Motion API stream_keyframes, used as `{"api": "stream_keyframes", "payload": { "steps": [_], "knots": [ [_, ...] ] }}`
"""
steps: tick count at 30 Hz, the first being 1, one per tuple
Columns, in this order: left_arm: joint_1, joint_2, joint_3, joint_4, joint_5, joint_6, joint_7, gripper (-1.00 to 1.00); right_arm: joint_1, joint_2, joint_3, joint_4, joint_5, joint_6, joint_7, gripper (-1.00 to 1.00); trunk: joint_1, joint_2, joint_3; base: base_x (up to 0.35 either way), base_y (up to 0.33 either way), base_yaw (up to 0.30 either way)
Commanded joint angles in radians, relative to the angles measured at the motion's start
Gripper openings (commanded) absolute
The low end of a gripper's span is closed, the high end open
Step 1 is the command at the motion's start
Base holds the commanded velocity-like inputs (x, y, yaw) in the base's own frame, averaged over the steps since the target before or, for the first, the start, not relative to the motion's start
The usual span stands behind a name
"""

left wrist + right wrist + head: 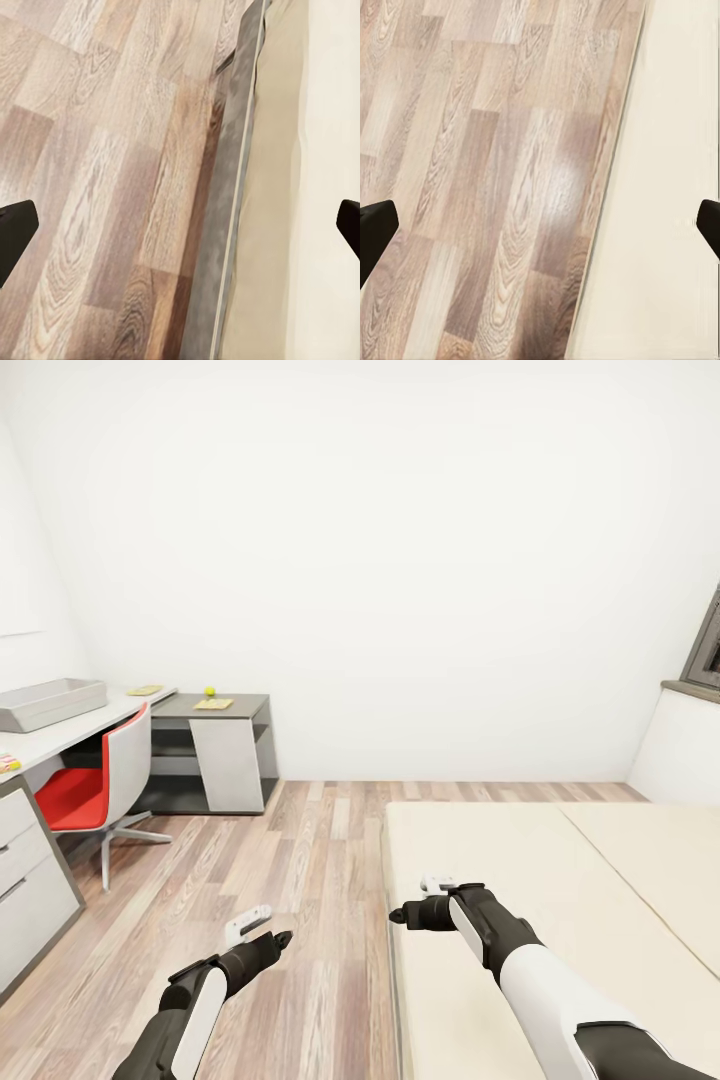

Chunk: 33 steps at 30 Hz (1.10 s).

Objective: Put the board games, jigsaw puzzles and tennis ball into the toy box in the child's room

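A: Far left, what's on the desk?

B: The toy box [50, 703] sits on the table [70, 735], pale grey, nothing visible inside. At the desk's near edge a bit of a colourful box [8, 763] shows, cut off by the frame; likely a board game. Further along lie one puzzle [145, 689], the tennis ball [210, 691] and a second puzzle [213, 704] on the dark wing. A red chair [95, 785] is tucked under.

A: And the arms?

B: The left gripper [262, 930] hangs over the floor [300, 880], the right gripper [425, 900] over the bed's [560, 900] edge. Both wrist views show dark fingertips [16, 225] [376, 221] at opposite borders, so both are spread wide and carry nothing.

A: Why held low like that?

B: I'd guess travel posture. No game shows on the mattress from here.
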Motion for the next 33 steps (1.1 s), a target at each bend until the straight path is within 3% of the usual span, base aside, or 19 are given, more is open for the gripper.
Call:
{"api": "stream_keyframes", "payload": {
  "steps": [1, 33],
  "knots": [
    [0.0, -0.001, 0.002, -0.002, 0.011, 0.006, 0.006, 1.0, 0.0, 0.0, 0.001, -0.002, 0.003, 0.005, 0.003, 1.0, 0.0, -0.001, -0.001, 0.0, 0.0, -0.089],
    [0.0, -0.001, 0.002, -0.002, 0.011, 0.006, 0.006, 1.0, 0.0, 0.0, 0.0, -0.002, 0.003, 0.005, 0.003, 1.0, 0.0, -0.001, -0.001, 0.0, 0.0, -0.018]
  ]
}}
